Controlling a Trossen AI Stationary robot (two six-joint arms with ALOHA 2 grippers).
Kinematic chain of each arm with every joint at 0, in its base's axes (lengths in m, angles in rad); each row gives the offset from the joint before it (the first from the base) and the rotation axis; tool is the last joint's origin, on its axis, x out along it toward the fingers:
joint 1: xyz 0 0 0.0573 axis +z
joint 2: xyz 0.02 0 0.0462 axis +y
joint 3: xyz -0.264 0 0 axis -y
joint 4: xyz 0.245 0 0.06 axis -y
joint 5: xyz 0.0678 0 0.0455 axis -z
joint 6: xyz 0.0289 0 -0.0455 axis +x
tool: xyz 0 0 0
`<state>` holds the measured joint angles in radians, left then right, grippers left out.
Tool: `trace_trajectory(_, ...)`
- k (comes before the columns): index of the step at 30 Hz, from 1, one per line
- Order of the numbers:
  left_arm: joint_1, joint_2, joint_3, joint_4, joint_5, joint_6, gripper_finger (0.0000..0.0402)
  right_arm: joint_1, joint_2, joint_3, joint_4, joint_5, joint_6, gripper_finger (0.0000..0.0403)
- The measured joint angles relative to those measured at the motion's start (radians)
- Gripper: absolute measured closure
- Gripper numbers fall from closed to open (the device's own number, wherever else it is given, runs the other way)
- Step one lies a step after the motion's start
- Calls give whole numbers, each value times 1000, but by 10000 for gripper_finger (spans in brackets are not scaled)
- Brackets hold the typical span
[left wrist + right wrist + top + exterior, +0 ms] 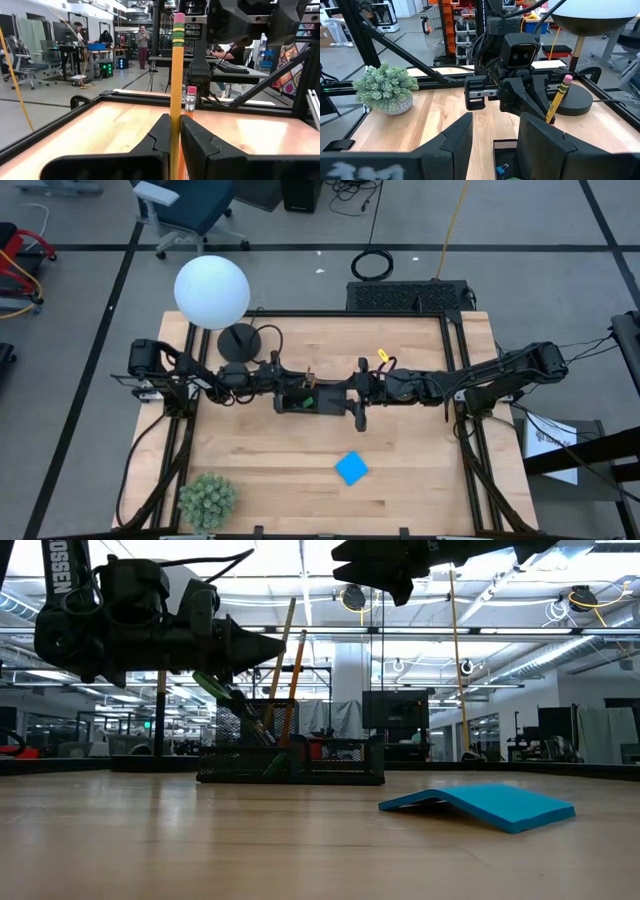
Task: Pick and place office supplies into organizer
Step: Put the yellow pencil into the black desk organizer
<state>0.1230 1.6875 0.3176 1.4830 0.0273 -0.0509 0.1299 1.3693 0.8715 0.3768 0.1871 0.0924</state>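
Left claw (175, 145) narrowly parted around upright yellow pencil (176, 75) over organizer (292, 762), right claw (495, 135) half open, empty

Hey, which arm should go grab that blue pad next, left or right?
Probably the right. Its end effector is open and empty over the organizer, on the blue pad's side. The left end effector has a pencil between its fingers there.

White letters "OSSEN" on left arm (62, 570) (first letters cut off), nothing else legible
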Motion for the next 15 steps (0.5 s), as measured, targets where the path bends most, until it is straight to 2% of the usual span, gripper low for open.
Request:
trace_trajectory(9, 0, 0, 0, 0, 0, 23, 368, 0, 0, 0, 0, 0, 0, 248)
trace_trajectory(15, 0, 0, 0, 4, 0, 19, 325, 0, 0, 0, 0, 0, -3, 248)
